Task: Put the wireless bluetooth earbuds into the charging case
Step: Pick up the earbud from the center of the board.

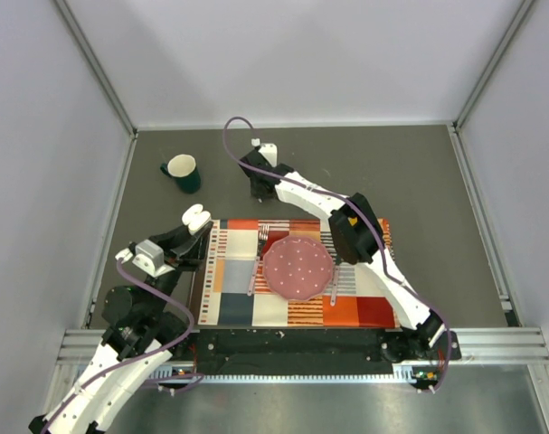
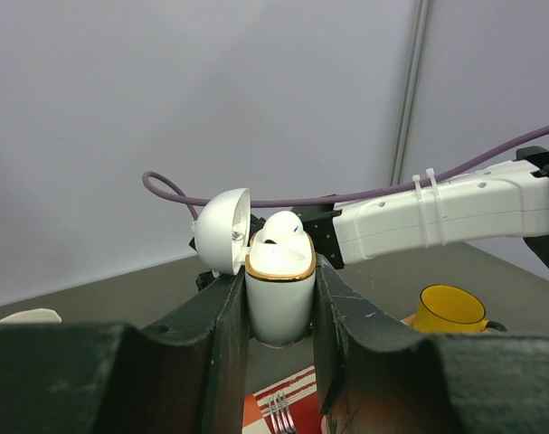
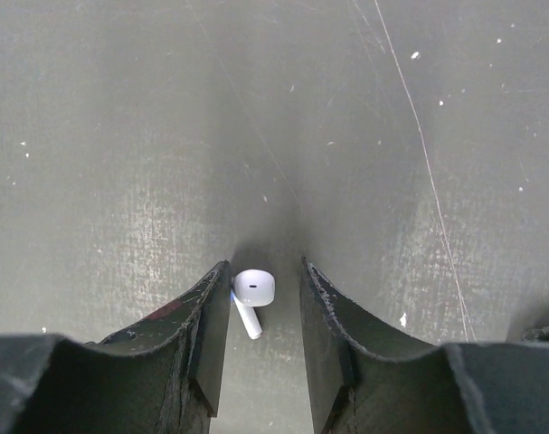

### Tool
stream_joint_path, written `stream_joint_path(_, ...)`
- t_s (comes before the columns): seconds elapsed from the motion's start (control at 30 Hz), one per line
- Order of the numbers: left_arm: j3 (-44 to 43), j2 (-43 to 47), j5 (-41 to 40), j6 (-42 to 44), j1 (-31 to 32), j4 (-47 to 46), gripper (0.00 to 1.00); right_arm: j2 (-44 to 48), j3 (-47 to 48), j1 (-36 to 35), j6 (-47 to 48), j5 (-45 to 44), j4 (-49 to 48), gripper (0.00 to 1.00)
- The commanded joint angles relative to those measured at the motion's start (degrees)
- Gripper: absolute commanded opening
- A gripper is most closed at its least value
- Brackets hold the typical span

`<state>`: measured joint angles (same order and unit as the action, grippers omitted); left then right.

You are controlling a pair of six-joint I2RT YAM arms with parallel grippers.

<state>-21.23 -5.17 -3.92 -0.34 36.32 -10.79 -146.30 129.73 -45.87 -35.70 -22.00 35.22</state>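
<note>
Charging case (image 2: 279,303) stood upright in the left gripper (image 2: 279,312), nearest the arm bases. The two dark fingers (image 2: 222,330) were clamped tight against its white sides. Its lid (image 2: 222,231) was flipped back to the left, and one earbud (image 2: 279,228) sat in the gold-rimmed mouth, its rounded head showing above the rim. From above, the case was a white shape at that gripper's tip, just off the far left corner of the striped placemat (image 1: 233,280). A pink dotted plate (image 1: 298,268) lay on the mat, and a fork (image 2: 279,418) showed on the mat below the case. A yellow mug (image 2: 450,309) stood behind, to the right in the left wrist view.

Farther off, over the bare dark table (image 1: 419,172), the right gripper (image 3: 265,303) pointed down with its jaws partly apart, astride the other earbud (image 3: 253,291). That earbud lay flat on the table between the fingers, close to the left-hand one in that view, with a clear gap on the other side, so nothing was gripped. A green mug (image 1: 184,172) stood at the far left.
</note>
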Motion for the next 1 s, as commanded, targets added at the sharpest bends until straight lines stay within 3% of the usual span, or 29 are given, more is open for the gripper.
stream_joint_path(0.0,-1.4,-0.5,0.1,-1.1,0.0,-3.5,0.0,-1.0,-1.5,-1.4,0.5,1.8,4.9,0.35)
stream_joint_path(0.1,-1.4,-0.5,0.1,-0.9,0.0,-3.5,0.0,-1.1,-1.4,-1.5,0.3,1.9,4.9,0.29)
stream_joint_path(0.3,-1.4,-0.9,0.1,-0.9,0.0,-3.9,0.0,-1.2,-1.1,-1.4,-0.1,2.1,5.1,0.28)
stream_joint_path(0.67,-1.1,-1.0,0.1,-1.1,0.0,-4.2,0.0,0.1,-2.4,-1.7,-3.8,-1.6,7.8,0.4)
stream_joint_path(0.97,-1.3,-0.5,-0.1,-0.9,0.0,-3.7,0.0,-0.8,-1.3,-2.1,-4.4,-2.0,8.1,0.32)
